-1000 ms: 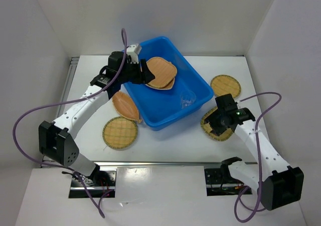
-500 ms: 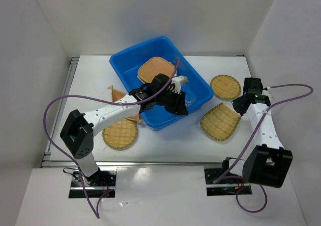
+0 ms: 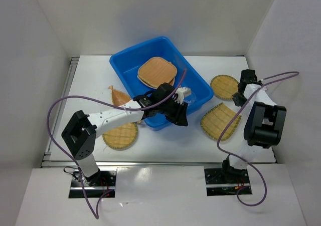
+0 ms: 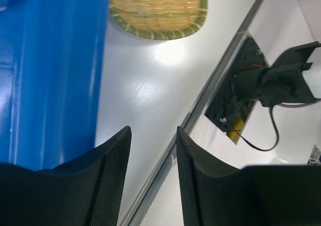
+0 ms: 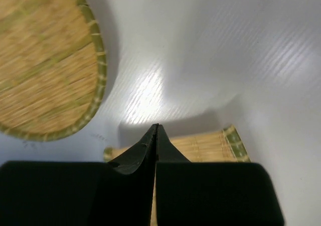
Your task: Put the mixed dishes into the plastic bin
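Since a second earlier, the left arm [image 3: 113,117] had swung from the far-left rim of the blue plastic bin [image 3: 129,65] across to its near-right corner. The stack of orange-brown woven trays [image 3: 156,71] still lay flat inside the bin, toward the far end. The right arm [image 3: 263,123] had folded back off the fan-shaped tray [image 3: 220,121]. Left to right on the table: a round bamboo tray [image 3: 120,135] sat near the front left, partly under the left arm. A leaf-shaped tray [image 3: 117,93] lay just beside the bin's left wall, only its tip and far edge showing past the arm. The bin stood at centre, angled. A small clear cup [image 3: 190,100] showed faintly in its near-right corner, just beside the left wrist. The left gripper [image 4: 150,171] hung over the bin's near-right wall and the bare table, jaws partly apart with nothing between them. The fan-shaped tray lay on the table right of the bin, apart from it. A second round tray [image 3: 224,85] sat beyond it, near but not touching. The right gripper [image 5: 155,131] was above the gap between those two trays, fingers pressed together, grasping nothing.
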Action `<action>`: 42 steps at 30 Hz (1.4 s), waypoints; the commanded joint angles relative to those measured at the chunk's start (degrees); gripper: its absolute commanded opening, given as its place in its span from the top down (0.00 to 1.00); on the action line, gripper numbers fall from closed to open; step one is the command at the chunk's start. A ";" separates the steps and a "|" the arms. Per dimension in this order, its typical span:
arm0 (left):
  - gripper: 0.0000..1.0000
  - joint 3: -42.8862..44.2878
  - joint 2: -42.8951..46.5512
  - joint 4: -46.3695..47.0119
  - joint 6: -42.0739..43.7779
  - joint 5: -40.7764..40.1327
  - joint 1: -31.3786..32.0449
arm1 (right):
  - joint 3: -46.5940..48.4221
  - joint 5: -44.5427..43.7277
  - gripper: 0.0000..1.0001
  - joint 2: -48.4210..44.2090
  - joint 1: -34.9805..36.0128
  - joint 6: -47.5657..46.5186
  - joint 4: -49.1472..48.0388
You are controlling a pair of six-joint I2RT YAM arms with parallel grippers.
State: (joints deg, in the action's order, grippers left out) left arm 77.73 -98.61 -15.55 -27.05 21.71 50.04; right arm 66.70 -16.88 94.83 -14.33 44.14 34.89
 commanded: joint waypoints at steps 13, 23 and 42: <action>0.47 -3.64 6.23 1.93 1.30 -3.34 -0.38 | -6.66 0.71 0.99 3.18 -0.61 -2.39 -2.55; 0.47 -5.22 8.51 3.50 1.30 -3.87 -0.38 | -14.75 6.43 0.99 -4.99 0.34 -4.06 2.98; 0.42 -11.38 14.05 -0.44 -3.36 -10.82 -0.38 | -10.81 8.63 0.99 -7.10 22.15 2.89 9.84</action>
State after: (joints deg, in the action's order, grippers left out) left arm 66.74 -87.94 -14.33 -29.45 13.61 49.91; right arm 52.71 -5.72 89.65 7.99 46.87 41.34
